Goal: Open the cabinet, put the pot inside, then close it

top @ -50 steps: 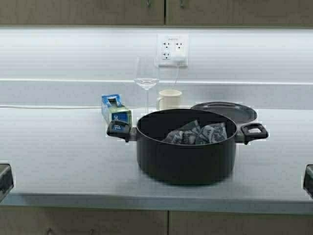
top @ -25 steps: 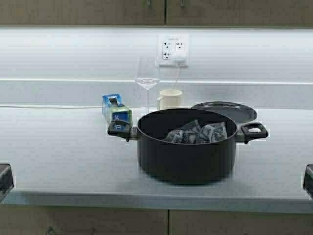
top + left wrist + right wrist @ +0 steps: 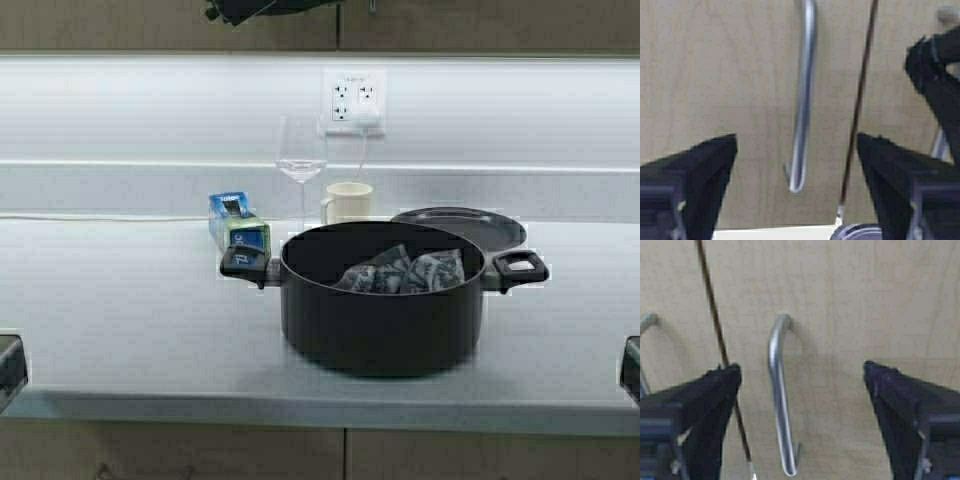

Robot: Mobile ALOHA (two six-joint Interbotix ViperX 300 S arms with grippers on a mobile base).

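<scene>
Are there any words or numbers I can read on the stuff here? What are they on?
None can be read.
Blue carton: printing on it, too blurred to read.
Packets inside the pot: dark and light patterning at, no readable letters.
Mug, lid, wall outlet, cabinet doors: no text visible.

Left gripper (image 3: 270, 8) just popped into the high view, up against the cabinet (image 3: 150, 25) doors.
</scene>
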